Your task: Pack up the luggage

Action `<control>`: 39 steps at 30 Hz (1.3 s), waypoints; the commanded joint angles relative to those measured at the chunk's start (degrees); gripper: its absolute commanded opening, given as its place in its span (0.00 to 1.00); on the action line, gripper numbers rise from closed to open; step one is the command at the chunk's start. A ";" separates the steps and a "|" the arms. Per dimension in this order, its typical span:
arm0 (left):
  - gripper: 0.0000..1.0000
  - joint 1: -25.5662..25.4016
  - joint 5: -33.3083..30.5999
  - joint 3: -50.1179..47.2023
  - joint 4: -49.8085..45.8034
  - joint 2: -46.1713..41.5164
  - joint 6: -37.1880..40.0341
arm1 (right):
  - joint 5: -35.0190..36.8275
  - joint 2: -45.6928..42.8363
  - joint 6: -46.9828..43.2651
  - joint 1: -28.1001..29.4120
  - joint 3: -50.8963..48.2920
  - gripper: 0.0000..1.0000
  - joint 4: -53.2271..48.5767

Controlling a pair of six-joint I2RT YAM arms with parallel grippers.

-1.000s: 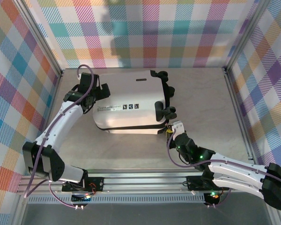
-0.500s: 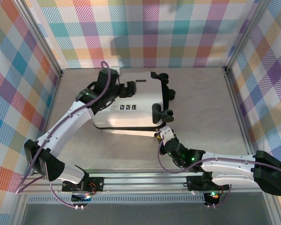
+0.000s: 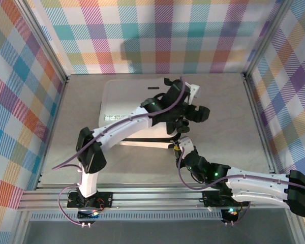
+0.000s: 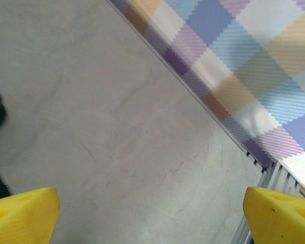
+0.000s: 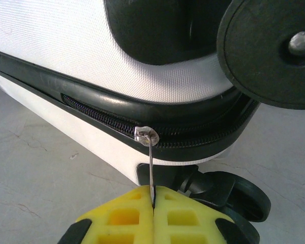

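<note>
The luggage (image 3: 121,100), a white hard-shell case with a black zipper seam, lies closed on the table with its black wheels to the right. My left arm reaches across its top. The left gripper (image 3: 199,113) hangs open just past the wheels, over bare table. In the left wrist view its yellow fingertips (image 4: 21,213) stand wide apart with nothing between them. My right gripper (image 5: 153,203) is shut on the thin metal zipper pull (image 5: 151,168) at the luggage's (image 5: 66,46) near right corner, beside a wheel (image 5: 274,48). From above, the right gripper (image 3: 177,145) sits at that corner.
Plaid walls with metal frame posts close in the table on three sides; the right wall's base (image 4: 193,86) runs beyond the left gripper. Open tabletop (image 3: 223,112) lies to the luggage's right. A second wheel (image 5: 236,195) sits just beyond the right fingertips.
The left arm has swung from the luggage's left side across its top to the wheel side on the right. The right gripper has stayed shut on the zipper pull, shifting slightly left.
</note>
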 commanded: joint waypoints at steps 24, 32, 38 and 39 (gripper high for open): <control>0.84 -0.67 -2.01 -18.40 -0.64 -8.77 -5.74 | 5.82 -6.42 6.44 -14.88 -0.94 0.00 -8.69; 0.83 -0.09 1.42 -23.04 -2.84 -13.35 -1.18 | -3.40 -6.45 0.85 -15.00 -4.19 0.00 1.44; 0.82 3.86 3.13 -30.54 -5.41 -19.54 0.39 | -8.75 -9.66 -0.35 -15.12 -5.11 0.18 0.07; 0.82 4.59 2.97 -31.36 -5.71 -20.93 0.71 | -8.60 -9.51 -0.19 -15.24 -4.44 0.20 -0.75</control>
